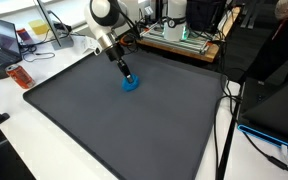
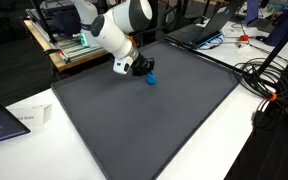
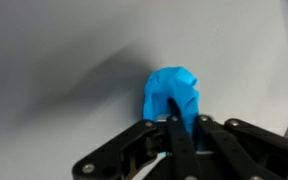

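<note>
Pincer (image 3: 174, 124) is clamped tight on a crumpled blue cloth (image 3: 172, 90), and the cloth's sitting bunched up on the dark grey mat (image 1: 124, 125).

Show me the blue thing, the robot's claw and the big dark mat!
blue thing (image 3: 174, 88): wrist view, on its crumpled middle.
claw (image 1: 128, 77): in an exterior view, at the fingertips, pinched shut on the blue thing.
mat (image 2: 134, 125): in an exterior view, on a bare dark stretch.

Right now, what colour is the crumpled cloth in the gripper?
Plain bright blue. The cloth shows best in the wrist view, pinched by the gripper.
</note>
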Tool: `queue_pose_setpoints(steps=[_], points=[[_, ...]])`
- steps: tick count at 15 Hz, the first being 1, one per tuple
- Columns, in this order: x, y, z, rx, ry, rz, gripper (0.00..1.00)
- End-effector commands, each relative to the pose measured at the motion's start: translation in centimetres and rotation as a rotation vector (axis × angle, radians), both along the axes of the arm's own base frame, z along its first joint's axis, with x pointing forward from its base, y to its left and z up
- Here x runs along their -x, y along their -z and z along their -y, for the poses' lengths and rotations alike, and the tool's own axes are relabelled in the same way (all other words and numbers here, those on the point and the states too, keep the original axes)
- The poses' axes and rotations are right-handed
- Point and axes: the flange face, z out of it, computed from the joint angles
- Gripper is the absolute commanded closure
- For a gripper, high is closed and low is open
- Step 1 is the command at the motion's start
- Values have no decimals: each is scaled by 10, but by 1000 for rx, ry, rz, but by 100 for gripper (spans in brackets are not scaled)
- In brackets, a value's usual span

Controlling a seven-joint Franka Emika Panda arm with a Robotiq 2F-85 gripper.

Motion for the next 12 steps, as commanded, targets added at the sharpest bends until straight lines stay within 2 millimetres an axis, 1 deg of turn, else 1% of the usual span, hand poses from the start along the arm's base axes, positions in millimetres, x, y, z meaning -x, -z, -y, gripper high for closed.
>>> queue_pose_setpoints(steps=[1, 3, 6, 8, 11, 12], points=[[-4, -1, -6, -9, -16, 2, 67], [-4, -2, -7, 6, -20, -4, 57], [-2, -8, -11, 40, -29, -21, 35], [-2, -14, -15, 71, -33, -30, 23], [0, -23, -22, 162, -31, -72, 0], [1, -25, -23, 195, -31, -93, 0]])
